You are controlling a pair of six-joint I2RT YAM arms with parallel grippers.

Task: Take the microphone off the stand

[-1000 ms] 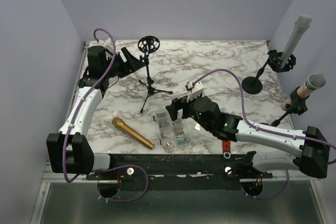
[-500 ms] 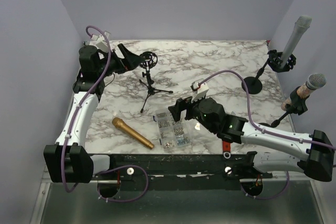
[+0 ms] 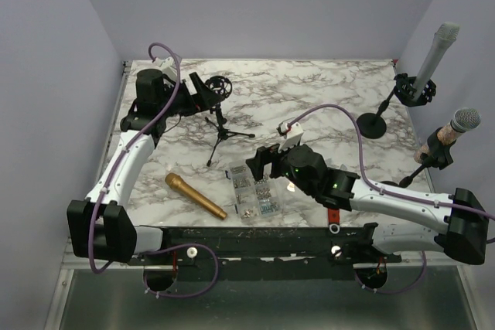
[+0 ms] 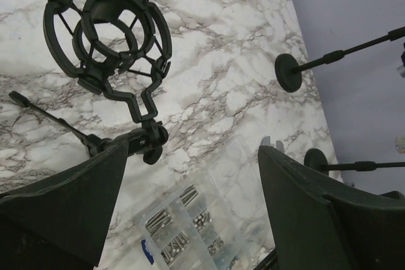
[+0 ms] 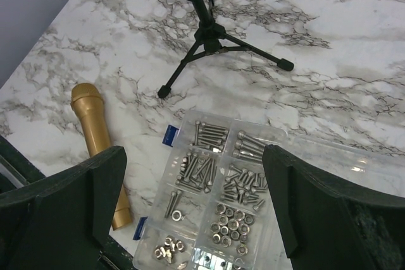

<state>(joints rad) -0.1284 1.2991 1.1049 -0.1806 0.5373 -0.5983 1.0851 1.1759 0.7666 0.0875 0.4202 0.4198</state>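
Observation:
A gold microphone [image 3: 195, 195] lies flat on the marble table [image 3: 325, 90], left of a clear screw box; it also shows in the right wrist view [image 5: 101, 150]. A black tripod stand [image 3: 222, 130] holds an empty shock mount [image 3: 222, 86], seen ring-on in the left wrist view [image 4: 107, 33]. My left gripper [image 3: 203, 90] is open and empty just left of the mount [image 4: 193, 153]. My right gripper [image 3: 263, 161] is open and empty above the screw box [image 5: 193, 156].
A clear box of screws and nuts [image 3: 255, 189] sits near the front middle [image 5: 221, 200]. At the right, a grey microphone [image 3: 433, 52] stands on a round-base stand [image 3: 373, 125], and a silver-headed microphone [image 3: 464, 120] on another stand [image 3: 433, 152].
My left arm moved only a little beside the shock mount, which now sits lower and tilted. My right gripper shifted only slightly over the screw box.

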